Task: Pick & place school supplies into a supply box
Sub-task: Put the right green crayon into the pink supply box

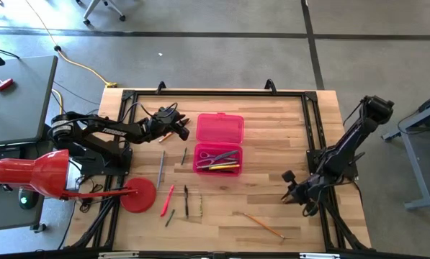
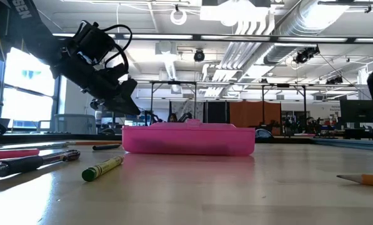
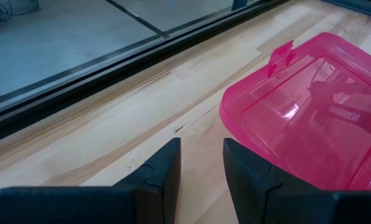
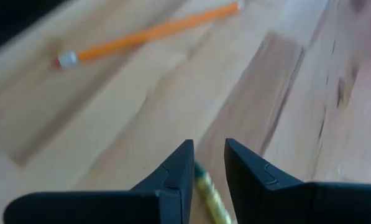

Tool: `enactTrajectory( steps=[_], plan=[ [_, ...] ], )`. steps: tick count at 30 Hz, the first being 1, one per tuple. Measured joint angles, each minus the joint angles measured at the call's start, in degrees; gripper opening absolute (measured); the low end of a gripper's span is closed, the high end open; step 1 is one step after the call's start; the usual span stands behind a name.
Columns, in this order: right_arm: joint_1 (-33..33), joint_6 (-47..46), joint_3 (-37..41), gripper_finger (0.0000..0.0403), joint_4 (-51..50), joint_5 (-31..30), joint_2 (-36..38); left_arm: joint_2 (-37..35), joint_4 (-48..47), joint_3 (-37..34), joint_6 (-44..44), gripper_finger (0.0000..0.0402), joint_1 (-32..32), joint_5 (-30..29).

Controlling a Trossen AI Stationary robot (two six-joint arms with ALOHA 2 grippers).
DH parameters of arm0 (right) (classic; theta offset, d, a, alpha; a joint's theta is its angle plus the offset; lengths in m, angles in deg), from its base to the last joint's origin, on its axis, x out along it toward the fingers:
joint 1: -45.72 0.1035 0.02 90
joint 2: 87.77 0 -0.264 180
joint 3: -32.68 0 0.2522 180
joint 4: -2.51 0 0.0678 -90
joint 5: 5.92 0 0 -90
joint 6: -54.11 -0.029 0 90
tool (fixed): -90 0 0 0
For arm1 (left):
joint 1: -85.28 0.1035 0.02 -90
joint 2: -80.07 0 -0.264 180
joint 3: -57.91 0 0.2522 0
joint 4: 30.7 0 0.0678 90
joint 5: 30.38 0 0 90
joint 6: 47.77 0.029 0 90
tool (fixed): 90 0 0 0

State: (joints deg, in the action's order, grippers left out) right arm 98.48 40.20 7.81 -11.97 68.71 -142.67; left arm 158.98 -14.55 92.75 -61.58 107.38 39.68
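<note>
The wooden tabletop (image 1: 272,144) carries everything, and near its middle lies the pink box (image 1: 218,144) with its lid swung flat open; the tray half already holds purple scissors (image 1: 216,155) and a few pens. Left of the box, loose pens and pencils (image 1: 173,191) lie scattered, and an orange pencil (image 1: 263,224) lies apart near the front edge. The left gripper (image 1: 173,124) hangs in the air just beside the lid, its fingers (image 3: 163,174) parted and empty. The right gripper (image 4: 208,163) sits low at the right side, fingers slightly apart with nothing between them; a thin yellow-green crayon (image 4: 210,196) lies on the table beyond. The job looks part done; next, I judge, the left arm should reach down for one of the loose pens.
</note>
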Motion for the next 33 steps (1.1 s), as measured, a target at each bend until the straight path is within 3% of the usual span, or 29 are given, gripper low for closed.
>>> enactTrajectory(
  steps=[9, 21, 29, 33],
  plan=[
    [1.4, -1.1, 0.1, 0.0068, -3.0, -1.3, -2.6, 0.0, 0.0, 0.0, 0.0, 0.0150, 0.0, 0.0],
    [1.4, -2.8, 6.5, 0.0066, 12.4, -4.7, -10.4, 0.0, 0.0, 0.0, 0.0, 0.0150, 0.0, 0.0],
    [1.3, -6.7, 8.8, 0.0009, 20.3, -6.3, -13.5, 0.0, 0.0, 0.0, 0.0, 0.0150, 0.0, 0.0],
    [1.2, -6.5, 8.9, 0.0009, 25.7, -11.1, -14.2, 0.0, 0.0, 0.0, 0.0, 0.0150, 0.0, 0.0]
  ],
)
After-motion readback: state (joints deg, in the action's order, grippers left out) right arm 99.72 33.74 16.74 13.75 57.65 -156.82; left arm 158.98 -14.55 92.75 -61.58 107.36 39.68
